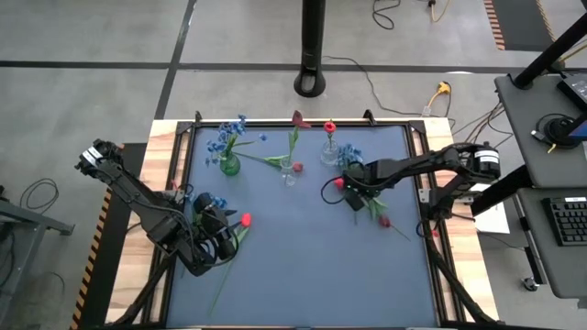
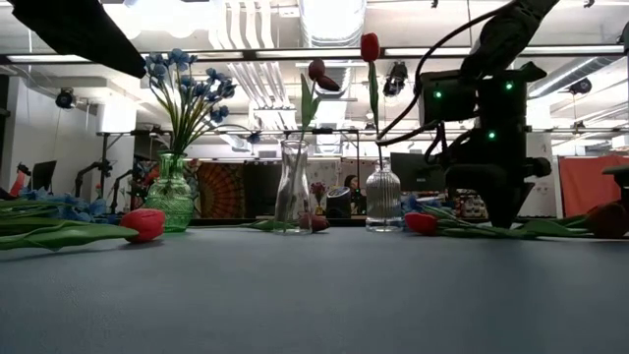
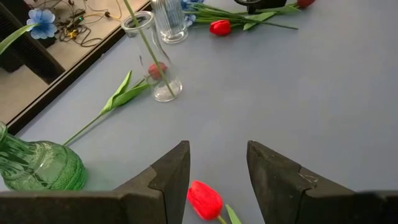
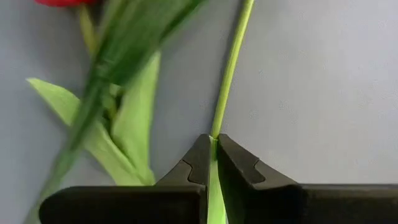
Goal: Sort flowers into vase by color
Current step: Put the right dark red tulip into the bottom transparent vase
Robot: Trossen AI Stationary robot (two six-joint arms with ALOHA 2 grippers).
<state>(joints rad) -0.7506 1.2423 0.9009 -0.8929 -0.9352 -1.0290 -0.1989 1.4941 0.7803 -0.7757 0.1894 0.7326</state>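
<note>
Altogether, three vases are seen along the far part of the blue table mat (image 1: 303, 266): a green vase (image 1: 229, 166), a clear cylinder vase (image 1: 290, 170) and a ribbed clear vase (image 1: 330, 153). A bunch of blue flowers (image 1: 229, 134) is held in the green vase, one dark red tulip (image 1: 298, 119) stands in the cylinder vase, and one bright red tulip (image 1: 329, 126) stands in the ribbed vase. A further tulip (image 1: 296, 167) with its leaves is laid flat beside the cylinder vase. The right gripper (image 4: 212, 149) is lowered to the mat near the ribbed vase, and its fingers are pinched shut on a thin green stem (image 4: 229, 68) among the loose flowers lying there; two red buds, one (image 1: 338, 182) beside the gripper and one (image 1: 384, 221) farther out, are counted on that side, with some blue blossoms (image 1: 348, 154) behind. The left gripper (image 3: 217, 171) is held partly open above the mat with nothing between its fingers, over one red tulip (image 3: 205, 200) lying at the left, where blue blossoms (image 1: 188, 195) are also scattered
</note>
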